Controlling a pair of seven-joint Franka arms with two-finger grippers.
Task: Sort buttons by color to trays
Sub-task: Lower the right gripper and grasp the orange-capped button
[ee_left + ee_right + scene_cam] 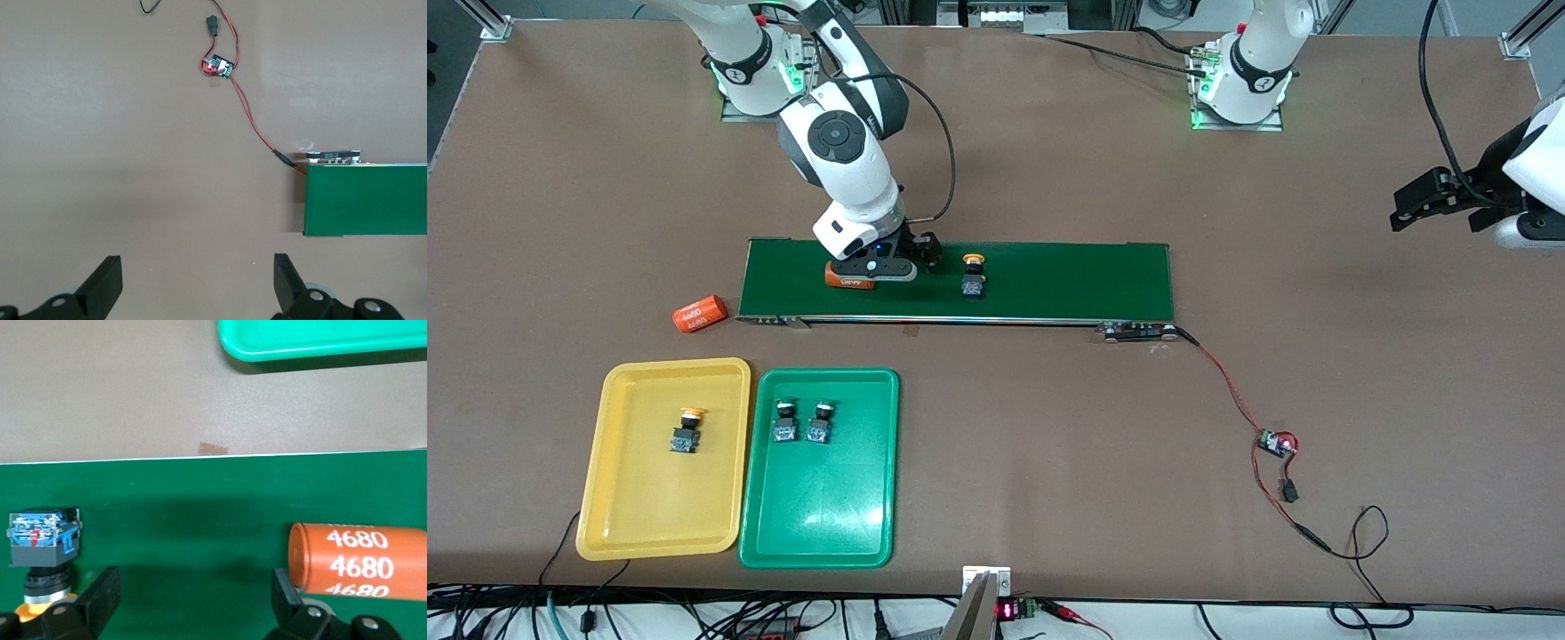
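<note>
Brown tabletop with conveyor belt [1049,280]. Right gripper [876,267], jaws wide and empty, is hovering low over the belt between an orange cylinder [360,561] and a yellow button [973,276], probably lining up on the cylinder. Left gripper [1436,197], wide, is waiting. Other buttons are lying sorted: one in the yellow tray [640,507], two in the green tray [818,516].

White Franka arms, dark grey joint caps, black cables looped along them. Black two-finger right gripper [889,267] and left gripper [1427,197]; green lights at bases.
</note>
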